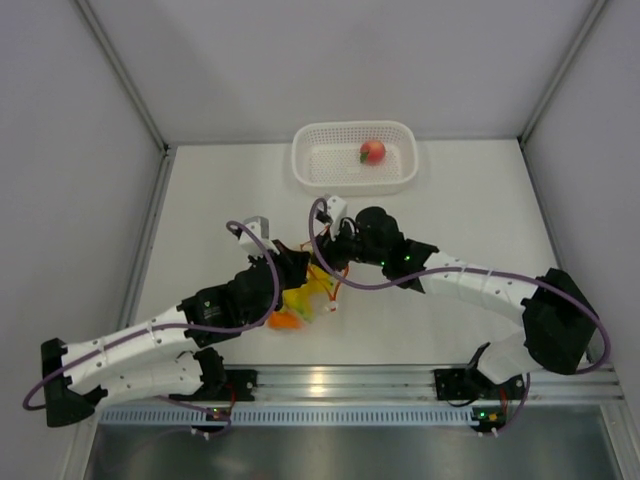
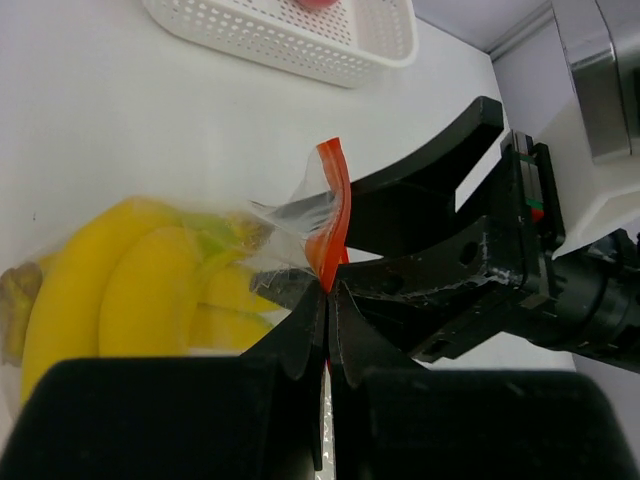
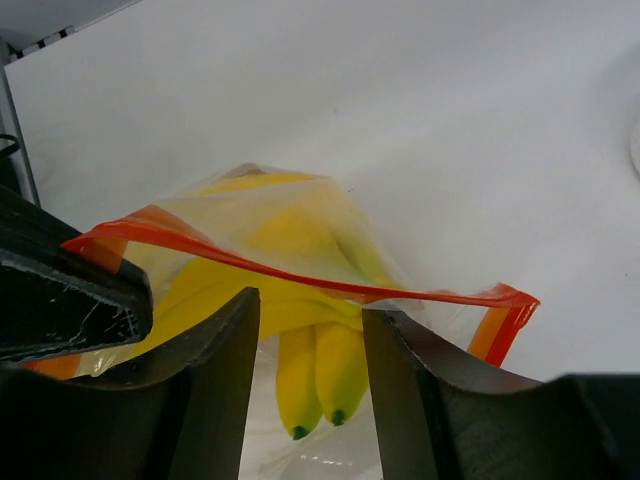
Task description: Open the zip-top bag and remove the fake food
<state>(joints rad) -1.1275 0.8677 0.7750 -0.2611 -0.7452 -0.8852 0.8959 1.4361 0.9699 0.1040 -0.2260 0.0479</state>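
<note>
Left wrist view: the left gripper (image 2: 328, 290) pinches the orange-red strip (image 2: 333, 200) of the zip-top bag (image 2: 285, 215) tight. Yellow bananas (image 2: 120, 290) sit inside the bag. The right gripper (image 3: 307, 305) has its fingers apart, and the strip runs across the gap. A pink peach (image 1: 372, 151) lies in the white basket (image 1: 310, 175).

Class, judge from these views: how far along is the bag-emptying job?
Done: the peach sits in the basket. In hand: the left gripper pinches the zip-top bag's strip; the right gripper's jaws stand open at it. Left: the bananas are inside the bag.
</note>
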